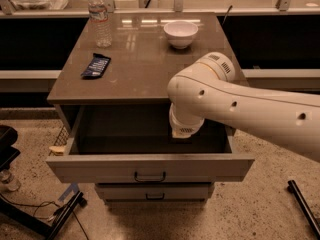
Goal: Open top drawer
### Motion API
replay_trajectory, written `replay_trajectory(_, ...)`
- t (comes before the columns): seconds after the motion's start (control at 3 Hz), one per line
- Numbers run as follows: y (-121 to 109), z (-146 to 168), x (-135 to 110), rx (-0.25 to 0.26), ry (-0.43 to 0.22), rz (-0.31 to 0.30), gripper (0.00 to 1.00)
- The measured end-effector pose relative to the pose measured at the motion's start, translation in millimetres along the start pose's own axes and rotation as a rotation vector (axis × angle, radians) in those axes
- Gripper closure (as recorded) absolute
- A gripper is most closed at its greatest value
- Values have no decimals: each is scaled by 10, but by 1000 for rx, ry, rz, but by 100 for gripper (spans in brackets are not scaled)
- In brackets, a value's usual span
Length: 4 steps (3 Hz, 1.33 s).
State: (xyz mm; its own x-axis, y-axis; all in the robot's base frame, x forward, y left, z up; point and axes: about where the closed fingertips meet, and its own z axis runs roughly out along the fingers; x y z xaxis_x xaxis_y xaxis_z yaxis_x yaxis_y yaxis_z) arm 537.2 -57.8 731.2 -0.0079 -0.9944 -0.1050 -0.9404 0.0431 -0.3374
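The top drawer (150,166) is pulled far out of the grey cabinet. Its wide light grey front faces me, with a small black loop handle (150,177) at centre. Its deep plain grey interior (125,131) shows nothing inside. My white arm (235,104) reaches in from the right, and its rounded end (184,126) hangs over the right part of the open drawer. My gripper shows in the camera view at the arm's end, its fingers shut.
A shorter grey drawer (155,191) sits shut below. On the cabinet top (140,59) stand a water bottle (100,18), a white bowl (180,33) and a dark blue snack packet (95,66). A black stand (55,216) is on the floor at left.
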Motion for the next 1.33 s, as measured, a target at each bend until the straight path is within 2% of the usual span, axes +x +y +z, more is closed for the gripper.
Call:
replay_trajectory(0.33,71,315,29,-53,-6,12,100)
replay_trajectory(0.67,72,315,29,-53,-6,12,100)
replay_trajectory(1.0,234,423,101,-83,-24,44,100)
replay_trajectory(1.33,614,538,257,-138,-45,112,100)
